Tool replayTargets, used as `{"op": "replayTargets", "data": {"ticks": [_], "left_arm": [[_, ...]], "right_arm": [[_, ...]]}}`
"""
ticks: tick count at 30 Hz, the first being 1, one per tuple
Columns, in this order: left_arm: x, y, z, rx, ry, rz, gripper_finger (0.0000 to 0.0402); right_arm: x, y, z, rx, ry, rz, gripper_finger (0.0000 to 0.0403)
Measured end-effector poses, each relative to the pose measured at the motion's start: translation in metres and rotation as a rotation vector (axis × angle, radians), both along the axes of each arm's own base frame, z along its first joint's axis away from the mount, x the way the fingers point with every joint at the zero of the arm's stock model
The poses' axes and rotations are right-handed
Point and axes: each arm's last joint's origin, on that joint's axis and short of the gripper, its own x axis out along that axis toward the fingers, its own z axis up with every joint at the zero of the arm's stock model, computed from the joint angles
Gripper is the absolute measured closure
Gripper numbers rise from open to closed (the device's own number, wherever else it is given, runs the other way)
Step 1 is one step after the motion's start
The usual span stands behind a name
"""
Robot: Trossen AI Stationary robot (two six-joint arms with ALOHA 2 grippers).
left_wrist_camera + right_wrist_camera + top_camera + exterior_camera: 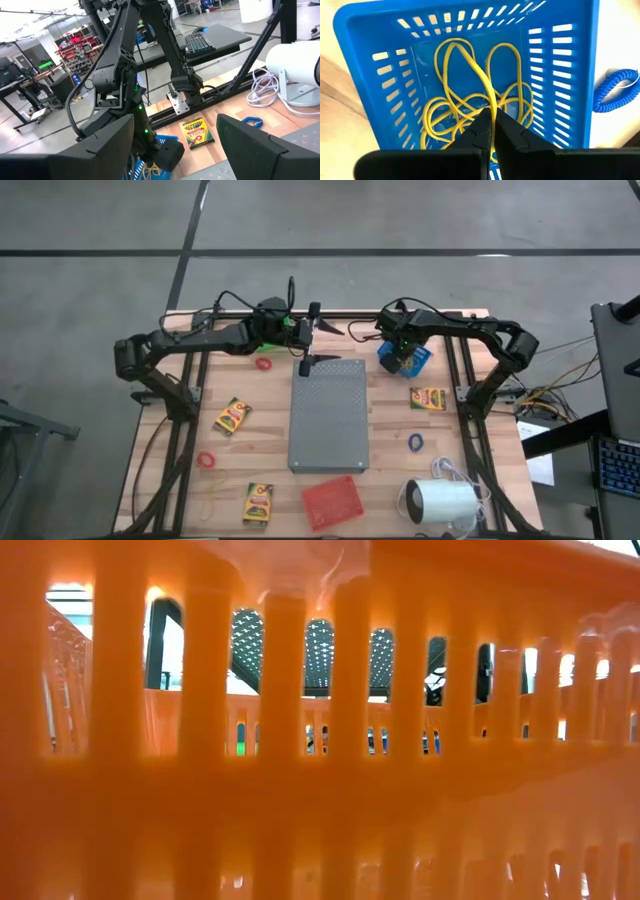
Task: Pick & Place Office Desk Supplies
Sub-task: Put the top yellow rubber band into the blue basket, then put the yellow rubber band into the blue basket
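Note:
My right gripper [492, 120] points down into a blue basket [408, 360] at the table's far right, shut on one of several yellow rubber bands [470, 100] lying in it. My left gripper [308, 338] hangs open over the far edge of the grey slab [328, 415], with nothing between its fingers. Yellow crayon boxes lie flat at the left [232, 416], near left [258, 503] and right [428, 398]. Red rings [263, 364] [206, 460], a blue ring [415, 442] and a tan band [210, 502] lie on the wood. My right gripper pinches one strand of a yellow rubber band [489, 102] between its two fingertips, coming from above and pointing down. The band's loop [455, 47] runs away from the fingers, slack, down among the other bands on the basket's floor.
A red basket [333, 502] stands at the near edge and fills the low view [320, 740]. A white cylinder with a cord [440, 502] lies at the near right. A blue coiled ring [615, 90] lies beside the blue basket.

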Motion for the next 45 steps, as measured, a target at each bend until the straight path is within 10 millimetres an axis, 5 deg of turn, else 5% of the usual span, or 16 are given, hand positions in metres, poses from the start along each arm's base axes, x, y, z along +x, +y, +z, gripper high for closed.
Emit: {"op": "replayTargets", "data": {"ticks": [6,23,39,45], "left_arm": [[0.0,0.0,-0.001,-0.002,0.008,0.0,0.0113],[0.0,0.0,-0.001,0.0,0.007,-0.001,0.0113],[0.0,0.0,-0.003,-0.102,0.038,0.014,0.0113],[-0.001,0.0,-0.003,-0.077,0.038,0.011,0.0113]], "right_arm": [[0.0,0.0,0.0,0.0,0.001,0.003,0.0372],[0.0,0.0,0.0,-0.003,0.003,0.006,0.0221],[0.001,-0.001,0.001,-0.016,-0.017,-0.003,0.0211],[-0.002,0.002,0.017,-0.05,-0.072,-0.027,0.0211]]}}
